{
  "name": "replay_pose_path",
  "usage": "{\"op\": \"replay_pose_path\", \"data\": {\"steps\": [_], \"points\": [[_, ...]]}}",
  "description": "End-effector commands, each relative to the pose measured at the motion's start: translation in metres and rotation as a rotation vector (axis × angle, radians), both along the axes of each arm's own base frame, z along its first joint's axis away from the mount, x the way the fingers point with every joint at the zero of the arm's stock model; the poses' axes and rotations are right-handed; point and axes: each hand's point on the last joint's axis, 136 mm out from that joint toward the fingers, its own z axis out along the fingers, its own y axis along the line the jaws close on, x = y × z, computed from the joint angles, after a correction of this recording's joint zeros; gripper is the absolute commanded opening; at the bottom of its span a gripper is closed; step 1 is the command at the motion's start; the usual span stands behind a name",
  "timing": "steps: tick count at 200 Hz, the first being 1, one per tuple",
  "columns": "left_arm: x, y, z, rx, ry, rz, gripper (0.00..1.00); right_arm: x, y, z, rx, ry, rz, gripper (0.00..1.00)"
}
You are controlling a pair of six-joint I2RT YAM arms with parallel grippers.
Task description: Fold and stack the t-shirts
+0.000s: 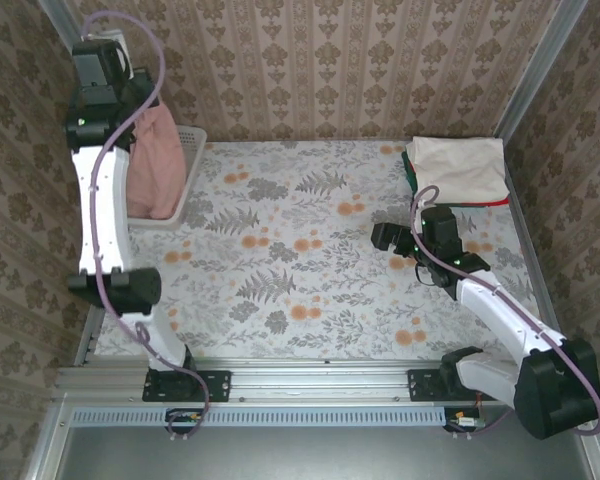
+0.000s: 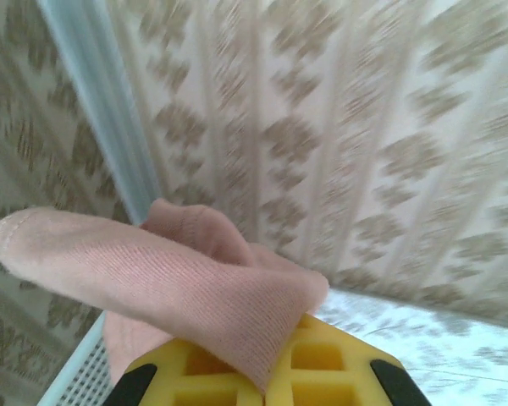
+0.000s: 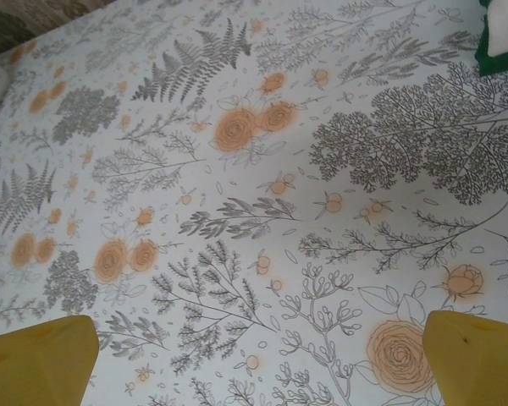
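Left gripper (image 2: 267,385), clenched on the dusty-pink tee (image 1: 156,165), held it over the far-left basket (image 1: 194,150). Right gripper (image 3: 262,359) hung released over the table (image 1: 280,205).

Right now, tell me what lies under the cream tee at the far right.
Beneath the cream tee, a green tee and a red tee show only their edges; the rest of both is covered.

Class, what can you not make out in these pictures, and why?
Top view: the left arm covers part of the pink shirt and the basket.
Top view: the cream top of the stack hides how many shirts lie beneath.
Left wrist view: the wall is blurred; the pink shirt drapes over the left claw.
Right wrist view: the frame edge cuts off the stack.
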Motion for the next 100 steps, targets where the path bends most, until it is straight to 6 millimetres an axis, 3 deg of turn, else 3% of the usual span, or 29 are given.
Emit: {"op": "replay_pose_path", "data": {"steps": [1, 25, 43, 100], "points": [[-0.034, -0.061, 0.026, 0.047, -0.063, -0.146, 0.00, -0.002, 0.012, 0.028, 0.061, -0.074, 0.045, 1.00], [-0.080, -0.135, 0.056, 0.073, -0.164, -0.319, 0.00, -0.007, 0.024, 0.056, 0.118, -0.146, 0.092, 1.00], [-0.105, -0.170, 0.075, 0.104, -0.233, -0.377, 0.00, -0.014, 0.037, 0.076, 0.156, -0.205, 0.150, 1.00], [-0.158, -0.200, 0.146, 0.032, -0.461, -0.499, 0.00, -0.029, 0.064, 0.108, 0.201, -0.341, 0.257, 1.00]]}}
